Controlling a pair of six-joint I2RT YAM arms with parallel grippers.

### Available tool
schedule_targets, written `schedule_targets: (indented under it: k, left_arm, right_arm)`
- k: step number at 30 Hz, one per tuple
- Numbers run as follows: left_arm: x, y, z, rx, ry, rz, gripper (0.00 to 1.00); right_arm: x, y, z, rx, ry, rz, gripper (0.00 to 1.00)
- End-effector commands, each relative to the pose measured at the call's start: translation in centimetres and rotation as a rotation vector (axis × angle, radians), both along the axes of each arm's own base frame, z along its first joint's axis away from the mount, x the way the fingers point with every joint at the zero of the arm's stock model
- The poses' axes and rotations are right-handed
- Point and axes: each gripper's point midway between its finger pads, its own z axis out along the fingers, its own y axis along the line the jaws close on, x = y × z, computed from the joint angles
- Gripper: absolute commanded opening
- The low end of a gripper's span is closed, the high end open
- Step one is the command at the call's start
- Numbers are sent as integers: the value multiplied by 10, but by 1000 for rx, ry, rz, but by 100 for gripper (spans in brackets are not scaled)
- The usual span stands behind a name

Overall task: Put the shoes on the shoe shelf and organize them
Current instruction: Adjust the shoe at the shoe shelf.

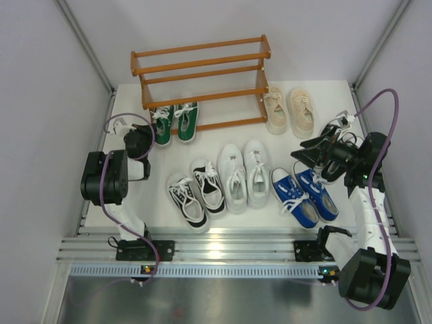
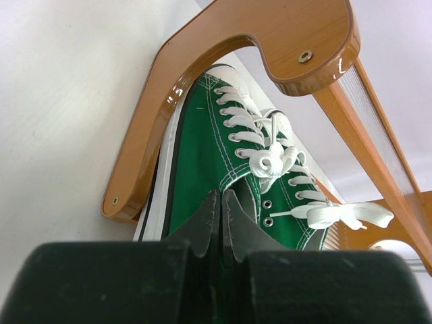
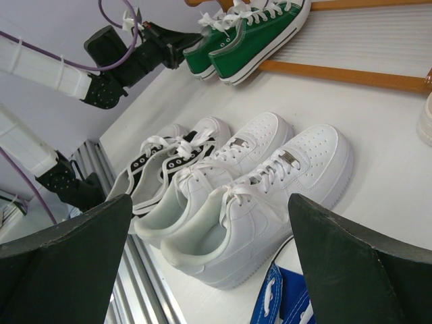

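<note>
I judge my left gripper [image 2: 221,206], pressed together, is seating the green shoes [image 2: 202,155] in the shoe shelf [image 1: 200,48]; my spread right gripper [image 1: 298,148] should fetch next.

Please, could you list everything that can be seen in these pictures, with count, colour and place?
shoe shelf: 1, orange-brown wood, far side of table
green shoes: 1 pair, green with white laces, shelf's bottom level, left side
beige shoes: 1 pair, beige, right of shelf
black-and-white shoes: 1 pair, front row, left
white shoes: 1 pair, plain white, front row, middle
blue shoes: 1 pair, blue with white toes, front row, right
table: 1, white
left claw: 1, black, shut, at green shoes
right claw: 1, black, open, by blue shoes
</note>
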Motion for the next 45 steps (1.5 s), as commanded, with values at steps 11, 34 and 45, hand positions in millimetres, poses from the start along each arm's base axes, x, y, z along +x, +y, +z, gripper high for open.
schedule_targets:
  k: [11,34,45]
  left_arm:
    - [-2,-11,21,17,-20,-31,23]
    - [-65,-1,16,-64,500,55,75]
    - [-76,-24,18,-317,601,58,77]
  right_arm:
    - [3,-4,24,-35,-108,3,99]
    - [-2,-3,32,-41,-137,7,99]
    - [-4,-2,34,-36,-139,11,99]
